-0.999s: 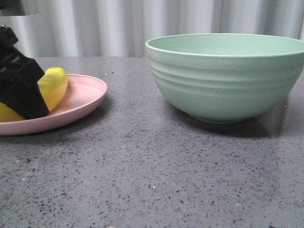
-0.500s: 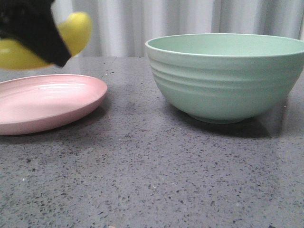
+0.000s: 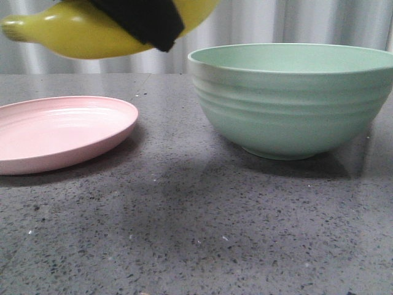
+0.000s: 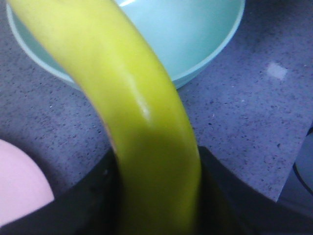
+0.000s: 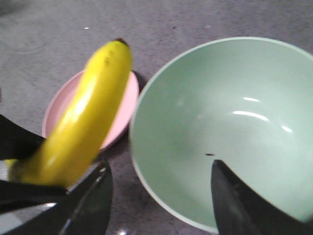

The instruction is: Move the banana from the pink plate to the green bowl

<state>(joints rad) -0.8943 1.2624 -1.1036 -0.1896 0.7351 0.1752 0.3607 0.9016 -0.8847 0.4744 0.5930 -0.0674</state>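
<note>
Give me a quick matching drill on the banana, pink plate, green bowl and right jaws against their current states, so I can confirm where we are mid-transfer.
Things:
1. banana
2. pink plate
3. green bowl
4. right gripper

States:
A. open, above the bowl, holding nothing
B. on the table, nothing on it
C. in the air, clamped in the left gripper
D. on the table, nothing visible inside

Pairs: 1-C, 2-B, 3-D, 4-A
</note>
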